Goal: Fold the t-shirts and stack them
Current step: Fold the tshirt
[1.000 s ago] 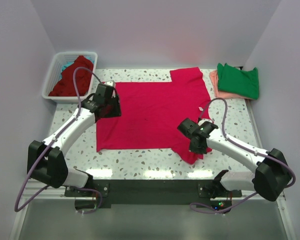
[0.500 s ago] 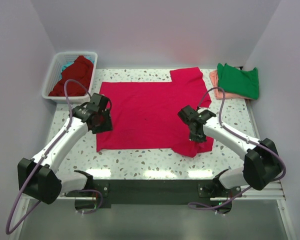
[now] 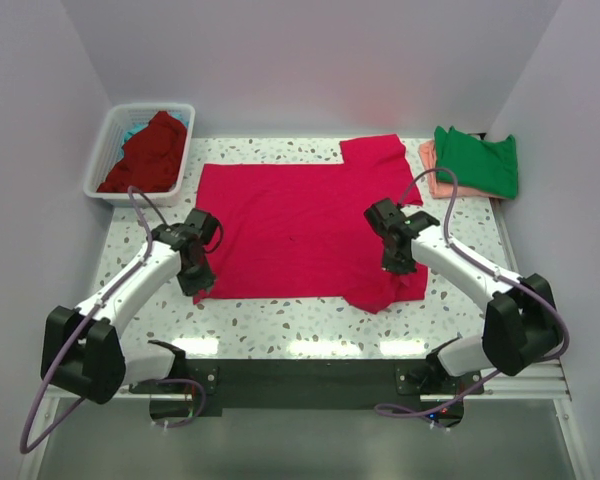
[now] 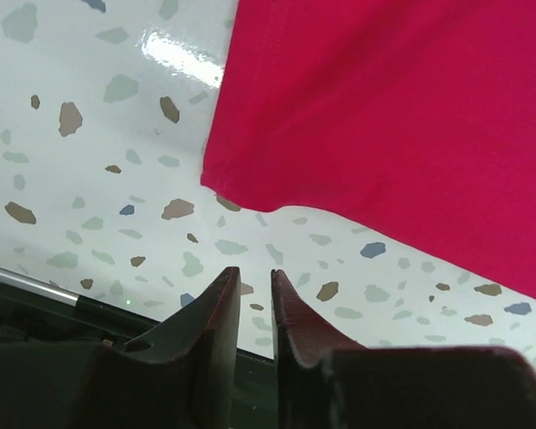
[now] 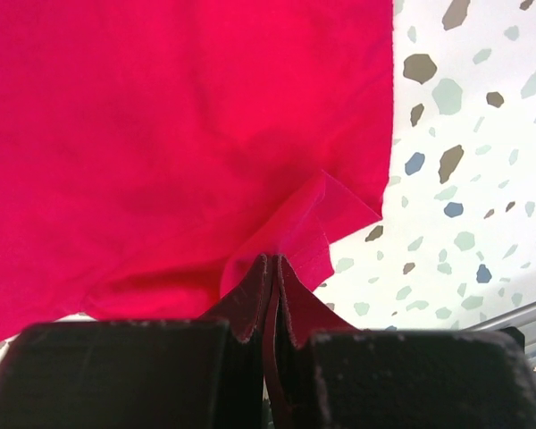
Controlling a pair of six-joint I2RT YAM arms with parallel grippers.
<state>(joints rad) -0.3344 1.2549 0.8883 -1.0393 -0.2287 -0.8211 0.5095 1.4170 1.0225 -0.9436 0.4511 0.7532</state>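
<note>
Crimson-pink t-shirt (image 3: 300,225): spread flat across the middle of the tabletop (image 3: 280,322), with 1 sleeve lying flat at the far right and the other rumpled at the near right corner.
Left tool (image 4: 255,279): low over the bare tabletop just off the shirt's near-left corner. Its 2 fingers are drawn close with only a slim gap between them, and nothing is in that gap. It is not touching the cloth.
Right tool (image 5: 270,264): at the shirt's right edge, just above the rumpled sleeve. Its 2 fingers are pressed together on a small raised fold of the crimson cloth.
Shirt hem: in the left wrist view the near-left corner lies flat, with its stitched edge showing.
Basket (image 3: 105,145): white and slatted, at the far left corner of the tabletop, apart from the spread shirt.
Dark red t-shirt (image 3: 150,150): heaped in the basket, with a bit of teal cloth (image 3: 132,130) showing beside it.
Green t-shirt (image 3: 477,160): folded at the far right corner, lying on top of the salmon-pink t-shirt (image 3: 429,160).
Stack: 2 shirts, just right of the crimson shirt's far sleeve.
</note>
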